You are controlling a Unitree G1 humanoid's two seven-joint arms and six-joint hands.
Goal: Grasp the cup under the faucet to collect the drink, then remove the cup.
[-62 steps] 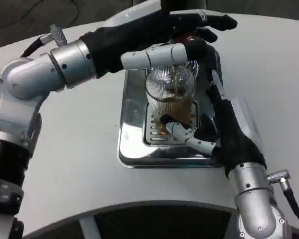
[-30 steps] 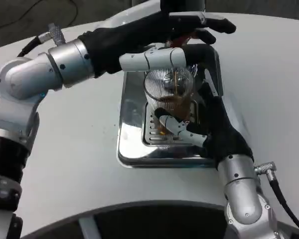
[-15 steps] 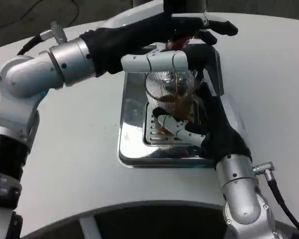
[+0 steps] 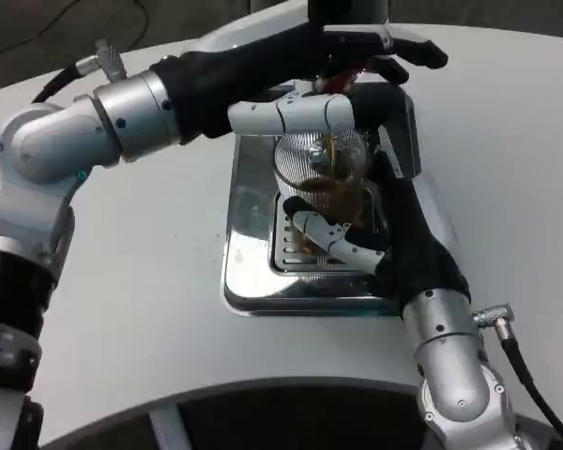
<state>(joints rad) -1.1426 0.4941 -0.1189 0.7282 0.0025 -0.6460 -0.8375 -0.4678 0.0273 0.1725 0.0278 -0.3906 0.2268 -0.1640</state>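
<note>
Fuller now, ribbed clear cup (image 4: 321, 183) holds brown drink.

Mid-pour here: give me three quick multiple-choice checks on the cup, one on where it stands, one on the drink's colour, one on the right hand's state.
1. Where does the cup stand?
A. On the metal drip tray
B. On the bare white table
C. Lifted clear above the tray

2. What colour is the drink in the cup?
A. Clear
B. Brown
C. Green

3. What is the right hand doing?
A. Resting flat on the table
B. Hanging open away from the cup
C. Gripping the cup low on its side

Answers:
1 A, the ribbed clear cup sits on the tray's slotted grate.
2 B, a brown stream falls into brown liquid.
3 C, its fingers wrap the cup's lower wall; the left hand is up at the faucet.
</note>
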